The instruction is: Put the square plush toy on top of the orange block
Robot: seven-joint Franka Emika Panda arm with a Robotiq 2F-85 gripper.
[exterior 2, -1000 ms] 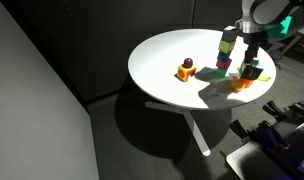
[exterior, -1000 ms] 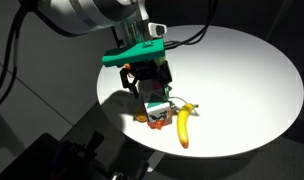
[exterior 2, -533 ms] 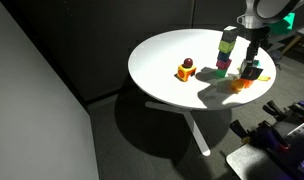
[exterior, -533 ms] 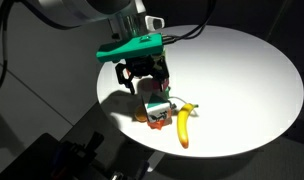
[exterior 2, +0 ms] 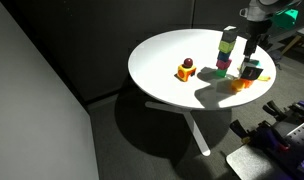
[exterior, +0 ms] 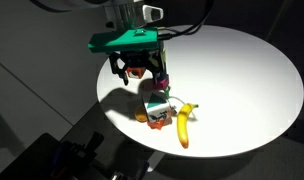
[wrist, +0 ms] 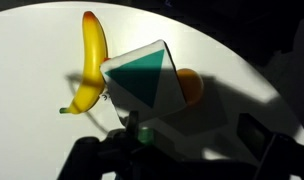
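The square plush toy (exterior: 157, 104), white with teal patches, sits on top of the orange block (exterior: 154, 120), next to the yellow banana (exterior: 183, 126). My gripper (exterior: 142, 80) hangs open and empty above the toy, clear of it. In the wrist view the toy (wrist: 147, 85) fills the middle, with the orange block (wrist: 191, 89) peeking out from under its right side. The banana (wrist: 90, 60) lies on the toy's left, and my dark fingers (wrist: 258, 135) stand wide apart at the bottom. An exterior view shows the toy (exterior 2: 250, 72) on the block (exterior 2: 239, 85).
Everything rests on a round white table (exterior: 232, 70) with dark floor around it. A tall stack of multicoloured blocks (exterior 2: 225, 50) stands close behind my gripper. A small orange-yellow object with a dark top (exterior 2: 185, 69) sits nearer the table's middle.
My gripper has risen away from the toy, which stays on the orange block. Toy, block and banana have not moved.
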